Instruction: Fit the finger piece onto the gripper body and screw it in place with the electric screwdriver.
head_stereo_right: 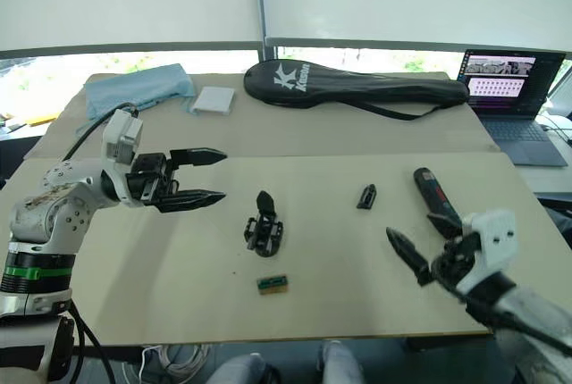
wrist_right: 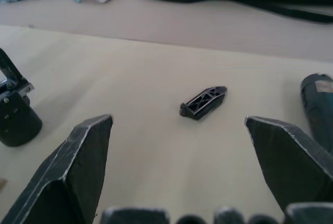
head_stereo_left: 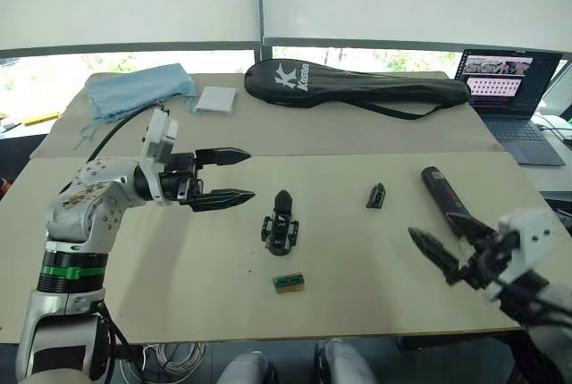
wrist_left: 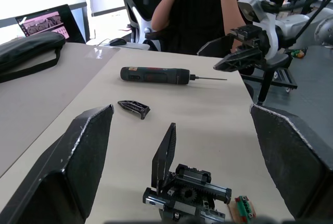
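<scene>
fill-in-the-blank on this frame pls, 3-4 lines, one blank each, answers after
1. Both the left hand and right hand are ____.
2. The finger piece lies between the gripper body and the ____.
3. The electric screwdriver lies nearest the ____ hand.
4. The small green-and-tan box lies on the ____.

Answers: open; electric screwdriver; right; table

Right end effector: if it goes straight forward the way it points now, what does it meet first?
Probably the small black wedge-shaped plastic finger piece, lying between the open fingers' line of the right end effector. Depth is unclear; it may pass above it.
</scene>
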Robot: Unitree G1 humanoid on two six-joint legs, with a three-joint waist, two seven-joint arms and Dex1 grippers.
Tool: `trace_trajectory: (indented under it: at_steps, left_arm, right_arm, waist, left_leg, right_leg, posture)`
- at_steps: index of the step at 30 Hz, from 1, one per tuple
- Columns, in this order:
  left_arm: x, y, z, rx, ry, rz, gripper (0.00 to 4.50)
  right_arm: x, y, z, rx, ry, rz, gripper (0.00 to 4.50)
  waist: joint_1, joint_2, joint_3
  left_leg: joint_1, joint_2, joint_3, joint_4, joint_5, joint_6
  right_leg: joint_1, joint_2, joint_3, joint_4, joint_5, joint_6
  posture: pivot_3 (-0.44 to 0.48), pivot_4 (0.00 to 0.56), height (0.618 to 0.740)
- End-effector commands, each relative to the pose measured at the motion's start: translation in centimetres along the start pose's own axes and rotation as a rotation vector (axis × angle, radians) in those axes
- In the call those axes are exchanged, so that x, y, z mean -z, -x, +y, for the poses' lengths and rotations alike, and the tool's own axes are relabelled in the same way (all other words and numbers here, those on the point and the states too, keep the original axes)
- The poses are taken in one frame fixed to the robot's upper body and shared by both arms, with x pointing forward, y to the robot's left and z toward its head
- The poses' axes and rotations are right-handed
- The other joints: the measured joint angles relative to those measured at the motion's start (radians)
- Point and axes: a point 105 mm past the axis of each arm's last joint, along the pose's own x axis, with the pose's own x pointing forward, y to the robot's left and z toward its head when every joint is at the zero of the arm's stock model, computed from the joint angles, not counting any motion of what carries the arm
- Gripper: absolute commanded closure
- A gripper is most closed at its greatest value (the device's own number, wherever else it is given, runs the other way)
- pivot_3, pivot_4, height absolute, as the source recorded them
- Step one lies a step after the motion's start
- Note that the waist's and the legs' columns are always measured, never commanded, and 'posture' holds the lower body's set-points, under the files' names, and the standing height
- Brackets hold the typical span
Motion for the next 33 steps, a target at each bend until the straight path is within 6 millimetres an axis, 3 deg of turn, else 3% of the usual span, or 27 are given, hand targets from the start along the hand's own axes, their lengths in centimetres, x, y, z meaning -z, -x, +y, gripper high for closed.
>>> trace_trajectory:
  at_steps: [1, 7, 14, 17, 33]
  left_arm:
    - [-0.1, -0.3, 0.0, -0.014, -0.048, 0.002, 0.08]
    - [0.3, -0.7, -0.3, -0.032, -0.053, -0.011, 0.08]
    - [0.7, -0.4, -0.3, -0.065, -0.067, -0.008, 0.08]
    - [0.6, -0.5, -0.6, -0.074, -0.077, -0.017, 0.08]
    - [0.8, -0.6, -1.9, -0.081, -0.103, -0.010, 0.08]
  right_arm:
    - [0.0, -1.7, 0.7, -0.043, 0.005, 0.202, 0.00]
    - [-1.0, -5.0, -1.7, 0.035, -0.057, 0.371, 0.00]
    - [0.2, -9.1, -4.6, 0.268, -0.249, 0.557, 0.00]
    - [1.1, -10.6, -4.6, 0.319, -0.319, 0.608, 0.00]
    - [2.4, -12.8, -5.2, 0.480, -0.359, 0.660, 0.00]
  waist:
    - [0.004, -0.001, 0.001]
    - [0.016, -0.005, 0.002]
    - [0.012, -0.005, 0.002]
    - [0.012, -0.005, 0.002]
    - [-0.020, -0.003, 0.002]
  left_leg:
    - [0.000, 0.000, 0.000, 0.000, 0.001, 0.000]
    - [-0.004, 0.002, -0.001, 0.000, 0.005, 0.011]
    - [-0.013, -0.001, -0.001, 0.002, 0.005, 0.015]
    - [-0.016, -0.001, -0.001, 0.003, 0.005, 0.015]
    - [-0.016, -0.002, -0.001, -0.001, 0.011, 0.006]
  right_leg:
    - [0.000, 0.000, 0.000, 0.000, 0.000, -0.001]
    - [-0.002, 0.000, -0.001, -0.001, -0.001, -0.002]
    - [-0.006, -0.003, -0.004, -0.005, 0.004, 0.003]
    - [-0.009, -0.003, -0.005, -0.005, 0.004, 0.003]
    - [-0.012, 0.006, -0.014, 0.005, 0.004, 0.001]
  posture:
    - [0.000, 0.150, 0.740]
    - [0.000, 0.150, 0.740]
    - [0.000, 0.150, 0.740]
    - [0.000, 0.150, 0.740]
    - [0.000, 0.150, 0.740]
